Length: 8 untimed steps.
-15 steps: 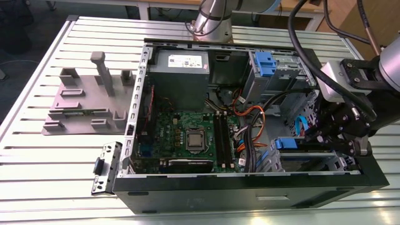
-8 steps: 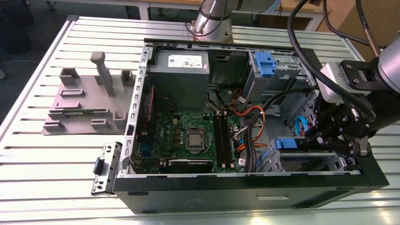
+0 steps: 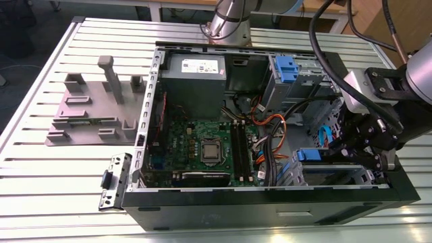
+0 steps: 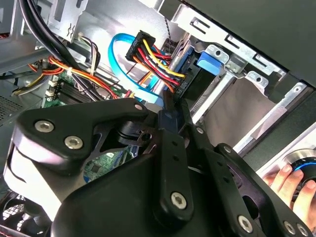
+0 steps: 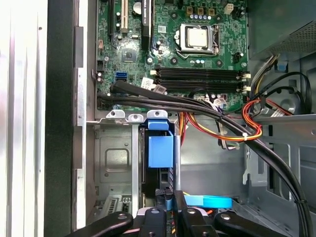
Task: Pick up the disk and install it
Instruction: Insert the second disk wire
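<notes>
The stand (image 3: 91, 109) sits on the table (image 3: 40, 202), beside the open computer case (image 3: 270, 202) at the exterior view's left.

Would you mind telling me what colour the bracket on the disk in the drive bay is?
Blue. The disk's bracket shows best in the first wrist view, standing in the metal bay.

The flat silver hard drive with its blue plastic bracket (image 5: 160, 150) is sitting edge-on inside the metal drive bay. Its blue tab (image 3: 308, 154) is showing at the bay's opening.

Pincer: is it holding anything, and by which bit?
Cannot tell. The black pincer is at the end of the flat silver disk with its blue plastic bracket, standing in the grey metal bay; any grip is hidden.
</notes>
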Tool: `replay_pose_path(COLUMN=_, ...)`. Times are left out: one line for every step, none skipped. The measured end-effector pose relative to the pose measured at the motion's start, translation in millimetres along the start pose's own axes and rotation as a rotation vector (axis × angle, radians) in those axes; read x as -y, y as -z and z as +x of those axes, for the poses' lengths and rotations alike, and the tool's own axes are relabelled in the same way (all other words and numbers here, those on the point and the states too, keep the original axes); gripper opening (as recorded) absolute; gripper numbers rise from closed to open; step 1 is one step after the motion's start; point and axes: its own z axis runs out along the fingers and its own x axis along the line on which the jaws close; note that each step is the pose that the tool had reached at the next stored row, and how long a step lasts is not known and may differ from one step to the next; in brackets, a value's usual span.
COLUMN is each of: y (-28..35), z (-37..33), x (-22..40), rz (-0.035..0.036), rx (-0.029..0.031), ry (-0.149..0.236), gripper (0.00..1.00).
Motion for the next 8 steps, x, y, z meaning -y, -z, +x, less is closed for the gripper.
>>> replay_pose_path(y=-0.4, z=0.1, x=0.0, rz=0.0, rx=-0.0001, ry=0.0, gripper=0.2)
replay_pose_path(y=-0.5, z=0.1, x=0.1, rz=0.0, rx=-0.0003, ry=0.0, gripper=0.2)
replay_pose_path(y=-0.6, z=0.1, x=0.1, rz=0.0, rx=-0.0007, ry=0.0, gripper=0.2)
replay_pose_path(y=-0.6, z=0.1, x=0.1, rz=0.0, rx=-0.0006, ry=0.0, gripper=0.2)
replay_pose_path(y=-0.7, z=0.1, x=0.1, rz=0.0, rx=-0.0005, ry=0.0, gripper=0.2)
replay_pose_path(y=-0.7, z=0.1, x=0.1, rz=0.0, rx=-0.0005, ry=0.0, gripper=0.2)
replay_pose_path(y=-0.8, z=0.1, x=0.1, rz=0.0, rx=-0.0004, ry=0.0, gripper=0.2)
replay_pose_path(y=-0.7, z=0.1, x=0.1, rz=0.0, rx=-0.0006, ry=0.0, gripper=0.21)
